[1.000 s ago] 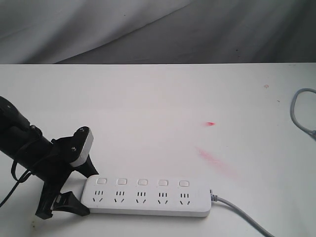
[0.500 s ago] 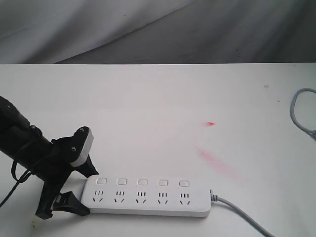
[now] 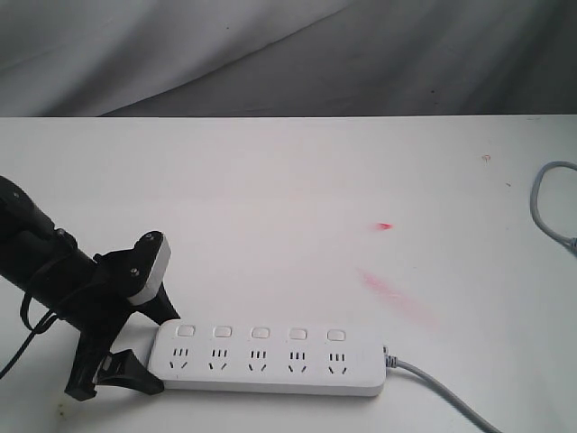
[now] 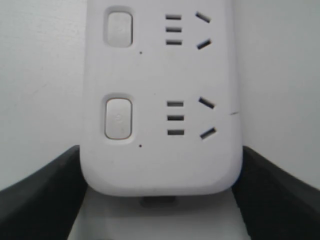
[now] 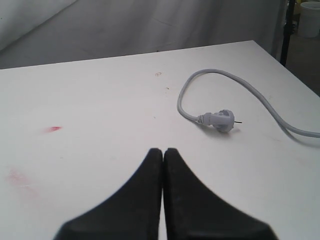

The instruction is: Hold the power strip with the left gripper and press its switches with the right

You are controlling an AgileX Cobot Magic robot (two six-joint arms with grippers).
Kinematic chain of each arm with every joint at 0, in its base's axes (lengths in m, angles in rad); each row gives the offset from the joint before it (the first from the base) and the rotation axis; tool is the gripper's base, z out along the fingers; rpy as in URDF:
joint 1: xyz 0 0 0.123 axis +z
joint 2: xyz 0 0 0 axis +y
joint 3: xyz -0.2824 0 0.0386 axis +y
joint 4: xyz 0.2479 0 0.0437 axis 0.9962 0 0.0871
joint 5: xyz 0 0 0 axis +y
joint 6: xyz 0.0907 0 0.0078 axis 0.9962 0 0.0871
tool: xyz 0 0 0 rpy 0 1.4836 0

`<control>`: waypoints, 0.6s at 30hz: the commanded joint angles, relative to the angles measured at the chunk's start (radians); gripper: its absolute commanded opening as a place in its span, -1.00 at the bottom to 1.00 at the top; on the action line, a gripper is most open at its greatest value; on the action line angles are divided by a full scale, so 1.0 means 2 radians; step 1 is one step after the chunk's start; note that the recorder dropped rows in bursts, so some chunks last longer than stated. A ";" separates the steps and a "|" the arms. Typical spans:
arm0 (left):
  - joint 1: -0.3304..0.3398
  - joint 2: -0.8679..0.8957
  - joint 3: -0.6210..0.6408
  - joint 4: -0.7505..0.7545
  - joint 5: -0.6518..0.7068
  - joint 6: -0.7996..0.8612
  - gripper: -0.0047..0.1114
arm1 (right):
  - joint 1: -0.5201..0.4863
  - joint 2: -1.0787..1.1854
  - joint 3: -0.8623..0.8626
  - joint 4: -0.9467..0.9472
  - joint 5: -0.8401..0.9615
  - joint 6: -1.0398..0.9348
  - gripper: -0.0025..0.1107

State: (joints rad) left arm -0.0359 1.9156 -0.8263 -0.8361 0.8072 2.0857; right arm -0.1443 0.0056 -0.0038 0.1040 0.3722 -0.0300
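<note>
pretty sure the left gripper (image 3: 166, 352) jaws pinch the power strip (image 3: 270, 359) end so it can't slide, right gripper (image 5: 163, 152) jaws pressed together, probably for poking the switches (image 3: 260, 333)

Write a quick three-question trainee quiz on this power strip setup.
1. True or false: the right gripper is open.
2. How many switches does the power strip carry?
3. The left gripper grips the strip at: A) its cord end, B) the end opposite the cord, C) its middle.
Key: 1 false, it is shut; 2 five; 3 B.
</note>
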 commanded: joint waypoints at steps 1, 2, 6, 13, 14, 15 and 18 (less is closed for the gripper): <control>-0.002 0.002 0.004 0.012 -0.022 -0.007 0.41 | -0.004 -0.003 0.002 -0.004 -0.007 -0.003 -0.96; -0.002 0.002 0.004 0.012 -0.022 -0.007 0.54 | -0.004 -0.003 0.002 -0.004 -0.007 -0.003 -0.96; -0.002 0.002 0.004 0.012 -0.026 -0.007 0.88 | -0.004 -0.003 0.002 -0.004 -0.007 -0.003 -0.96; -0.002 -0.002 0.003 0.016 -0.026 -0.007 0.89 | -0.004 -0.003 0.002 -0.004 -0.007 -0.003 -0.96; -0.002 -0.009 0.003 0.016 -0.026 -0.007 0.89 | -0.004 -0.003 0.002 -0.004 -0.007 -0.003 -0.96; -0.002 -0.017 0.003 0.017 -0.026 -0.007 0.89 | -0.004 -0.003 0.002 -0.004 -0.007 -0.003 -0.96; -0.002 -0.051 0.003 0.016 -0.026 -0.007 0.89 | -0.004 -0.003 0.002 -0.004 -0.007 -0.003 -0.96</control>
State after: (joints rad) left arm -0.0359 1.8769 -0.8220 -0.8071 0.7628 2.0824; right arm -0.1443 0.0056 -0.0038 0.1040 0.3722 -0.0300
